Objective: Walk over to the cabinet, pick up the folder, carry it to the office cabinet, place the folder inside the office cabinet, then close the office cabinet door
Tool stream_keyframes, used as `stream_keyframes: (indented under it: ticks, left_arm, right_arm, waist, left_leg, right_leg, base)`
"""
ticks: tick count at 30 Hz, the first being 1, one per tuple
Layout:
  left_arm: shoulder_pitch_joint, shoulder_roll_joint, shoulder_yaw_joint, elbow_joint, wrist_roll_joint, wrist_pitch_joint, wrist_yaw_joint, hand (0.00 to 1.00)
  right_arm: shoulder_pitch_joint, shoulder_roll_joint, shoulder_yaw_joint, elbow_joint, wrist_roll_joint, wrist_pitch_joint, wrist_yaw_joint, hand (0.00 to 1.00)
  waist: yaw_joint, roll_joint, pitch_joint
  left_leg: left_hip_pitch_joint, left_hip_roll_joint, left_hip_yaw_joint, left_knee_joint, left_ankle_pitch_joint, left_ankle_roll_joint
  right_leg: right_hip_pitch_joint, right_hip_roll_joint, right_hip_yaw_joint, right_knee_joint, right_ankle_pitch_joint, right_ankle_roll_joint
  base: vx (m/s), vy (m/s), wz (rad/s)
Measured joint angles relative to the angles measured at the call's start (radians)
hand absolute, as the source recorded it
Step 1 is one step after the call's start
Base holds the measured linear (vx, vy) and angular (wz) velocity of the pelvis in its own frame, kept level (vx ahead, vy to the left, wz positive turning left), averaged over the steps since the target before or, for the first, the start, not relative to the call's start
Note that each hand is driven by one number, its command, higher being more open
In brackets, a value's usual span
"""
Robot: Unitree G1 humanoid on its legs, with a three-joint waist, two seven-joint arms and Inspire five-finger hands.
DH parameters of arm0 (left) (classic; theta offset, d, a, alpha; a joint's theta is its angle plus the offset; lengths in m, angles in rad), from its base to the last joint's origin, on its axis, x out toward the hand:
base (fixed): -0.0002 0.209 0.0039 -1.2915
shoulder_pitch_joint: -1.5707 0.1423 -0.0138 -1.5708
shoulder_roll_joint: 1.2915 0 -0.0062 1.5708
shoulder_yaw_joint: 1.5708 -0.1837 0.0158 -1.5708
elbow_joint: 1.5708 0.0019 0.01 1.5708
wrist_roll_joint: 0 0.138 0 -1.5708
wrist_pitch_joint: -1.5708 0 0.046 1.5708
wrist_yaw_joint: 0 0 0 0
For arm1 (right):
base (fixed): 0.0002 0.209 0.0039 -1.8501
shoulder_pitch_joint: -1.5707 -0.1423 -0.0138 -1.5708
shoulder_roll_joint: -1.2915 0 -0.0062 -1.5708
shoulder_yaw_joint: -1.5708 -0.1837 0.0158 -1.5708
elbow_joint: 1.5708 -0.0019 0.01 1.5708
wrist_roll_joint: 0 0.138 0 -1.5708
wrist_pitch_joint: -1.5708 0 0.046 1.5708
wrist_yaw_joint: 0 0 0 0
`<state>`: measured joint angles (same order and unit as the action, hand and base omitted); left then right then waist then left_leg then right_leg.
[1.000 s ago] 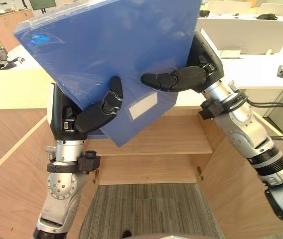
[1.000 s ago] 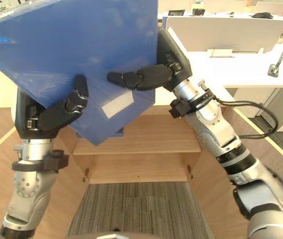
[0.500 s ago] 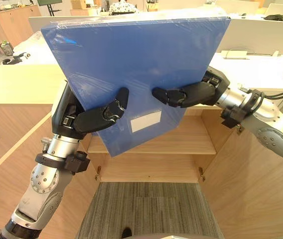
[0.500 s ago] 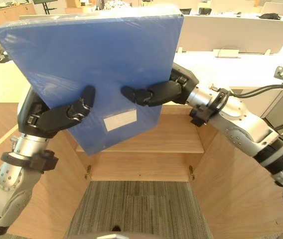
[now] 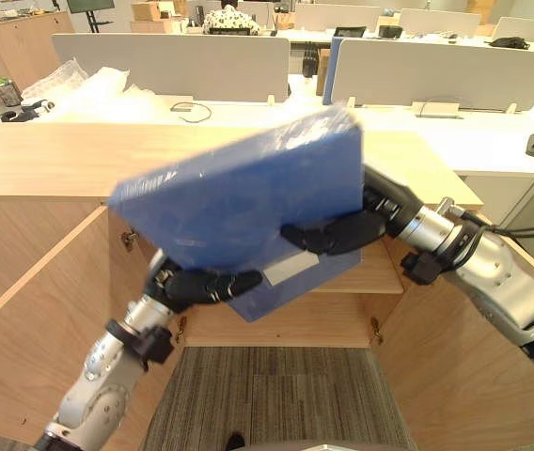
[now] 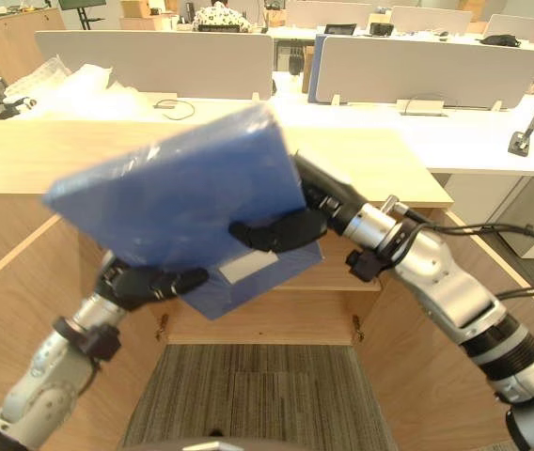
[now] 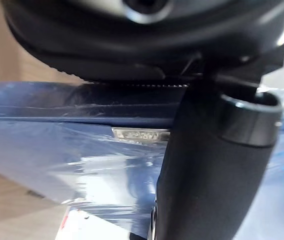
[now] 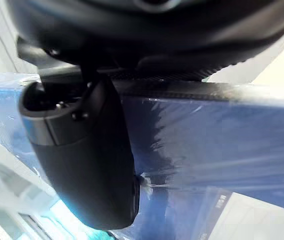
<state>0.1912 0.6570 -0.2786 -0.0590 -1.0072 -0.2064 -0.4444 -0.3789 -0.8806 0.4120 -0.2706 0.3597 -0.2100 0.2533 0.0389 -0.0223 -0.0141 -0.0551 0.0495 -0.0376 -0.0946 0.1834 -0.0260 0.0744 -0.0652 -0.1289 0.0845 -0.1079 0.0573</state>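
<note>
Between the opening left hand [image 5: 201, 282] and the right hand [image 5: 335, 235], the latter pinching it with thumb and fingers, the folder [image 5: 248, 197] tilts before the shelf [image 5: 370, 280] beyond their fingertips; level it before sliding it in.

Left arm [image 5: 96, 393]: showing silver-grey, black wrist clamp.
Right arm [image 5: 500, 287]: gleaming silver-grey, black bands ringing it.
Left hand [image 5: 196, 283]: looking black.
Right hand [image 5: 340, 234]: looking black too.

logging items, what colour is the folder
Blue folder, white label; best in left eye view.
</note>
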Motion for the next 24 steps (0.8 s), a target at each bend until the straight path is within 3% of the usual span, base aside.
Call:
stream_keyframes:
  ticks: [2,7,10,15,18,21,24]
  left_arm:
    - [0.002,0.001,-0.091,0.154,0.044,0.033,-0.043,1.0]
    - [0.01,0.002,-0.307,0.501,0.341,0.111,-0.049,1.0]
    - [0.026,-0.016,-0.341,0.615,0.492,0.122,-0.045,1.0]
    - [0.008,-0.192,-0.21,0.789,0.681,0.087,0.043,1.0]
    - [-0.016,-0.325,-0.072,0.913,0.805,0.077,0.138,1.0]
    - [-0.044,-0.402,0.074,1.006,0.898,0.078,0.243,1.0]
    - [-0.041,-0.437,0.141,1.027,0.927,0.08,0.303,1.0]
  right_arm:
    - [0.05,0.069,0.022,0.004,-0.127,-0.001,0.013,0.0]
    - [0.107,0.164,0.178,0.099,-0.37,-0.049,0.012,0.0]
    - [0.119,0.178,0.227,0.211,-0.5,-0.05,0.006,0.0]
    - [0.122,0.228,0.246,0.485,-0.664,-0.031,-0.007,0.0]
    - [0.123,0.338,0.184,0.672,-0.667,0.001,-0.02,0.0]
    - [0.116,0.534,-0.019,0.929,-0.516,0.087,-0.049,0.0]
    - [0.061,0.668,-0.216,1.124,-0.315,0.136,-0.133,0.0]
  waist:
    - [0.001,-0.002,-0.001]
    - [-0.007,-0.022,0.006]
    - [-0.004,-0.03,0.012]
    - [0.006,-0.008,0.032]
    - [0.004,0.011,0.051]
    - [0.011,0.028,0.074]
    - [0.02,0.043,0.099]
  left_leg:
    - [-0.002,0.006,0.0,0.0,-0.002,-0.003]
    - [-0.005,0.02,0.003,0.0,-0.006,-0.01]
    - [-0.006,0.024,0.003,0.0,-0.006,-0.011]
    - [-0.009,0.018,-0.001,0.0,-0.008,-0.013]
    - [-0.027,0.017,-0.008,0.0,-0.008,-0.014]
    - [-0.037,0.009,-0.036,0.001,-0.005,-0.01]
    - [-0.038,-0.002,-0.055,0.001,-0.005,-0.008]
  right_leg:
    - [0.0,0.0,0.001,-0.002,0.0,0.0]
    - [-0.002,0.009,0.006,-0.013,0.005,-0.002]
    - [-0.001,0.014,0.007,-0.016,0.006,-0.005]
    - [0.009,0.014,0.001,-0.038,0.007,-0.001]
    - [-0.001,0.014,-0.007,-0.046,0.007,0.0]
    - [0.004,0.012,-0.035,-0.047,0.006,0.002]
    - [0.016,0.007,-0.055,-0.05,0.003,0.004]
  base:
    - [0.0,0.0,0.0]
    - [-0.01,-0.007,-0.02]
    - [0.0,0.0,0.0]
    - [-0.01,0.007,0.02]
    - [0.01,-0.001,0.07]
    - [0.05,-0.018,0.25]
    - [0.07,-0.016,0.24]
